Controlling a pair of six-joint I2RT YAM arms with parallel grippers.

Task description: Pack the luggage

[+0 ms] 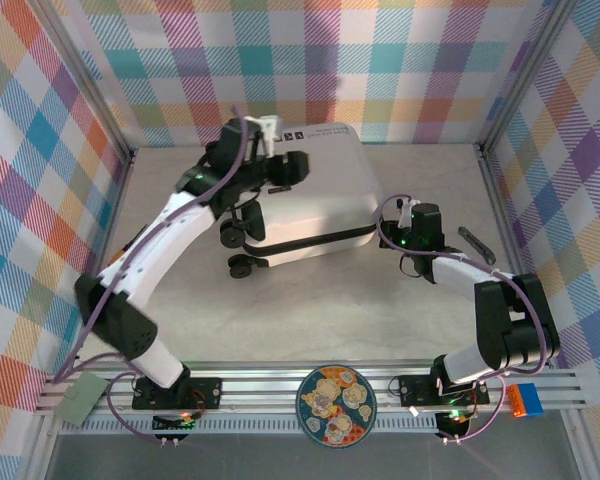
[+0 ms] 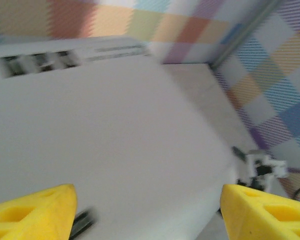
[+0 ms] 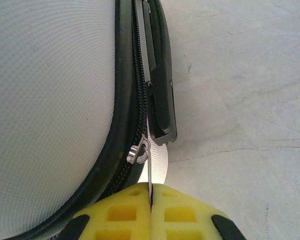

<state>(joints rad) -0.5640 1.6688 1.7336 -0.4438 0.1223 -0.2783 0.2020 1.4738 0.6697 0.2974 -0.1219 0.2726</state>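
Note:
The luggage (image 1: 320,215) is a white hard-shell suitcase lying closed on the table, its black wheels to the left. My left gripper (image 1: 280,165) hovers over its far left part. In the blurred left wrist view the yellow fingers (image 2: 35,215) stand wide apart, open, with just the white shell (image 2: 115,130) below them. My right gripper (image 1: 395,215) is at the suitcase's right end. Its yellow pads (image 3: 125,215) are shut on the thin metal zipper pull (image 3: 148,175), which hangs from the slider (image 3: 137,152) on the black zipper band beside a black handle (image 3: 160,75).
A round patterned plate (image 1: 335,406) sits on the rail at the near edge between the arm bases. A slim black object (image 1: 477,244) lies on the table right of the right arm. Checkered walls enclose the table on three sides.

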